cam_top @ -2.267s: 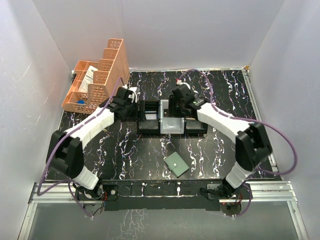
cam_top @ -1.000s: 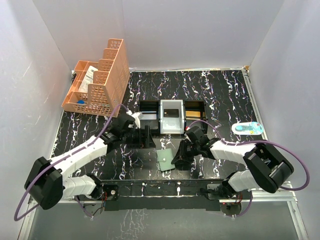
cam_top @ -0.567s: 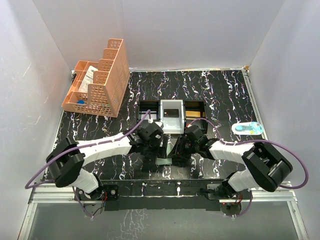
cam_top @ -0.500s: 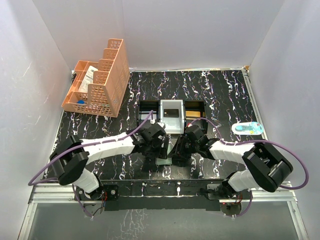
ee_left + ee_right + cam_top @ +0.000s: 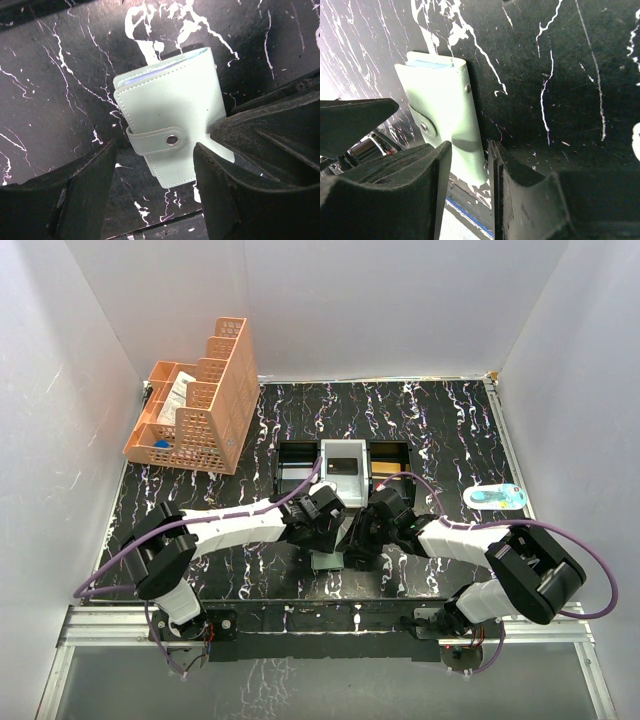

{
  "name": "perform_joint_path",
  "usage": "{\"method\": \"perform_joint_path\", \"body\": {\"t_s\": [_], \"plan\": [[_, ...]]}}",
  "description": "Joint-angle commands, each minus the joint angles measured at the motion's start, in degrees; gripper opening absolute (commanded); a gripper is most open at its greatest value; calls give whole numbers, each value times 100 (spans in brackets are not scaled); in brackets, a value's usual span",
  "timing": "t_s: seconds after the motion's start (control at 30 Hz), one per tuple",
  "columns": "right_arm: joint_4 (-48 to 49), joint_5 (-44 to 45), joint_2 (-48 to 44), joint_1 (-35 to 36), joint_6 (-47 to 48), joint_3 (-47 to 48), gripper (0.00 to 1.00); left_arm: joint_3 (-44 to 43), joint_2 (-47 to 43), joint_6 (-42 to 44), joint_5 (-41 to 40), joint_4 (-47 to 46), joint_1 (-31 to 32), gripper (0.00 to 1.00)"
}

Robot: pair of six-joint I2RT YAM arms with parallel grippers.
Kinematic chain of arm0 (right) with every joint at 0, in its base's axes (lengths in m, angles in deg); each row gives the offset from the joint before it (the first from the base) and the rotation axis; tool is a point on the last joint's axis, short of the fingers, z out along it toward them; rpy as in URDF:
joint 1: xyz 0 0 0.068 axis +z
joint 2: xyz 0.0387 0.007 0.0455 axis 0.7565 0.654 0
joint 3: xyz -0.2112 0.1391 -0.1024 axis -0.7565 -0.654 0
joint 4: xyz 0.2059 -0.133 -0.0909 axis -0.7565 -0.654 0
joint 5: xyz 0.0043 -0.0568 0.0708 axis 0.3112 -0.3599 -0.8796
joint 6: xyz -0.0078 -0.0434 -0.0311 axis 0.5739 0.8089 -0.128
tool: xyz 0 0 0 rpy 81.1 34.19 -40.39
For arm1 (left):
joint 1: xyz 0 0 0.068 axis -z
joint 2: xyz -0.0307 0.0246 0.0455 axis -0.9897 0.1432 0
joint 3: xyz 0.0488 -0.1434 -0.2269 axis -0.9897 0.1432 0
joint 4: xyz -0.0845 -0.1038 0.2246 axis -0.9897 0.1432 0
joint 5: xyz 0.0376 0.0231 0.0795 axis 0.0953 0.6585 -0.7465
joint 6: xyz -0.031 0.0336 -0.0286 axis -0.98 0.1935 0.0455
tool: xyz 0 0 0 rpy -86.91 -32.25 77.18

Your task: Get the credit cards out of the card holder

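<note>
Card holder (image 5: 170, 107) sits snapped shut, edge pinched by the right claw (image 5: 470, 147); the left claw (image 5: 155, 152), apart, should pull its strap (image 5: 144, 142) open next.

Left end effector (image 5: 155, 155) low, parted wide — facing right end effector (image 5: 469, 150) (narrower gap).
</note>
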Motion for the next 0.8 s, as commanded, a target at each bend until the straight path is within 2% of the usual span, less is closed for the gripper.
{"method": "perform_joint_path", "body": {"t_s": [0.0,0.2,0.37,0.47,0.57,0.63,0.77], "plan": [[-32,230,11,11,149,271,35,-287,143,203,-251,181,47,61],[32,134,127,11,162,284,35,-294,366,245,-248,84,74,56],[68,37,228,11,196,308,37,-285,540,186,-448,181,154,41],[155,-74,304,24,207,297,42,-268,507,192,-478,139,213,36],[301,-213,447,60,226,318,43,-197,484,205,-409,56,232,26],[305,-233,568,97,257,354,39,-132,461,203,-347,-16,232,25],[188,-94,647,131,287,415,18,4,355,188,-282,-151,233,24]]}}
